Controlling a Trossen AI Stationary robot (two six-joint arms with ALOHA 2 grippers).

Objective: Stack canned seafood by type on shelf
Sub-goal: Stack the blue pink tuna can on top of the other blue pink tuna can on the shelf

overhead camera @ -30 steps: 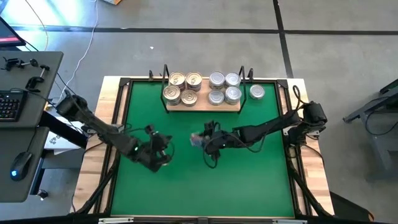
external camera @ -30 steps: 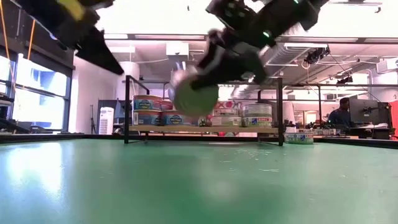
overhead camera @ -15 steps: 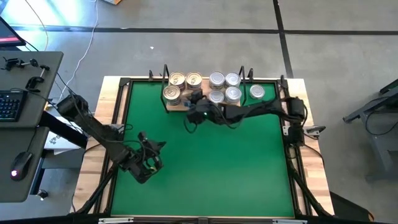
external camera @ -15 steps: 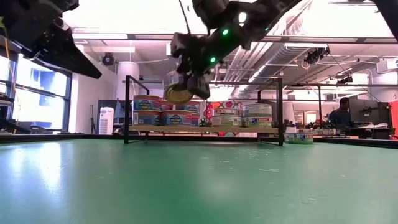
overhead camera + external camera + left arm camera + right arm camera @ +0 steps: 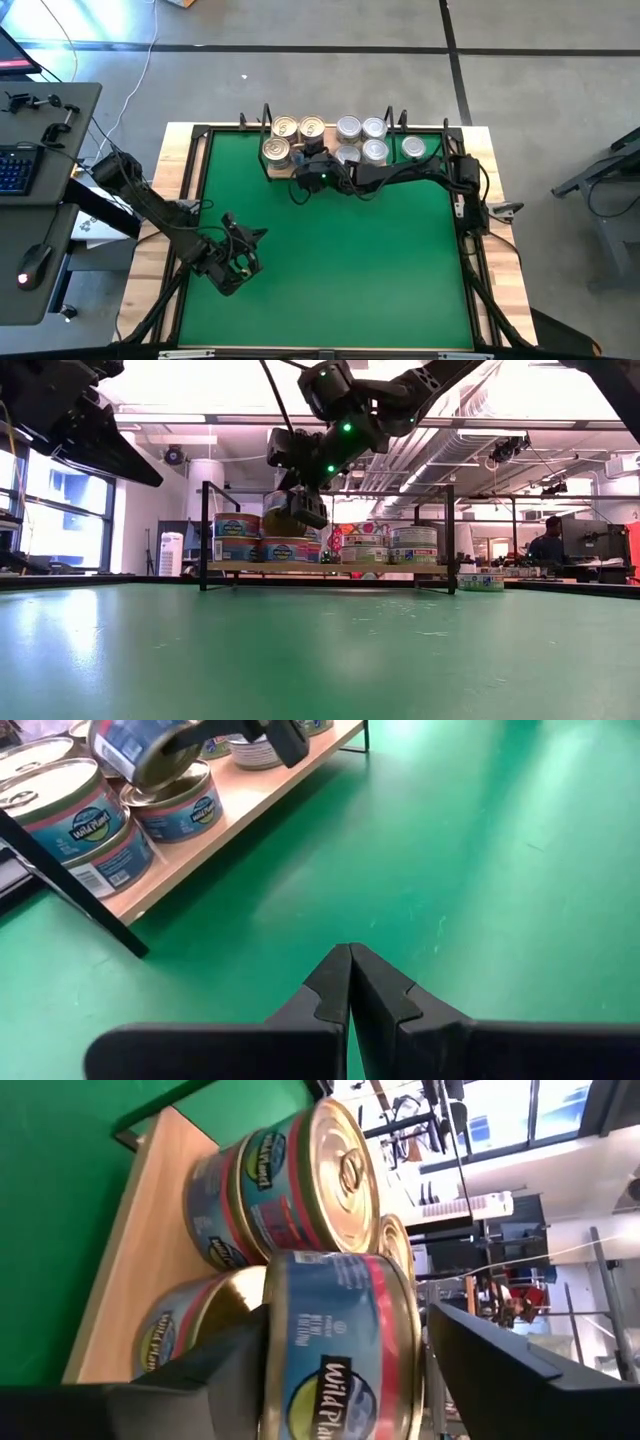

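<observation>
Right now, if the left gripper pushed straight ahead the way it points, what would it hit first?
The shut left gripper aims down toward bare green mat. Its line looks free up to there; it would probably meet the mat itself, though depth is unclear.

On the high view, the shelf [image 5: 328, 172] lies at twelve o'clock on the mat [image 5: 330, 260], gold-lidded tins [image 5: 286, 129] toward its nine o'clock end, silver-lidded tins [image 5: 361, 128] toward three o'clock, and one tin [image 5: 413, 148] just beside it at three o'clock.
</observation>
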